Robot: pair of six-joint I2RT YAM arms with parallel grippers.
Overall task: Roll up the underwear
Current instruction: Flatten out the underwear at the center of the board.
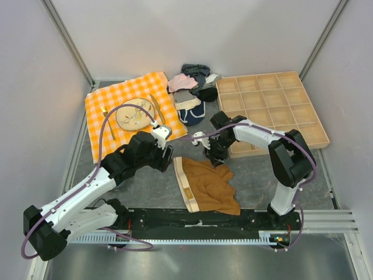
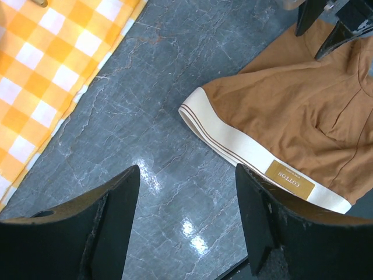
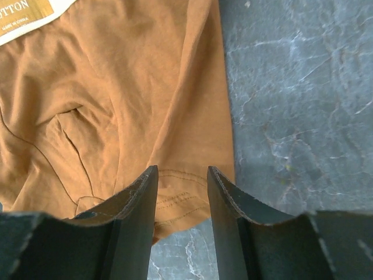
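Grey walls are closing in on three sides, and a dark marbled worktop (image 1: 145, 186) is carrying everything. The rust-brown underwear (image 1: 210, 185) is lying spread flat near the front edge, between the two arms. Its cream waistband (image 2: 250, 149) is running along the left side, with a label reading COTTON.

The right tool (image 3: 182, 175) is hanging low over the far leg hem. Its fingers are parted only narrowly, with the stitched edge showing in the gap and nothing gripped. I'd say it is lining up to pinch that hem, a sensible end to begin a roll from. The left tool (image 2: 186, 175) is hovering over bare worktop just beside the waistband's far end, spread wide and carrying nothing. My guess is it is getting ready to steady the band.

At back left an orange checked cloth (image 1: 111, 140) is holding a plate (image 1: 135, 114), fork (image 1: 108, 122) and knife (image 1: 156, 108). A heap of garments (image 1: 195, 79) is sitting behind, with a wooden compartment tray (image 1: 274, 105) at back right. Nothing is lying on the underwear, though the right forearm is crossing the tray's near corner.
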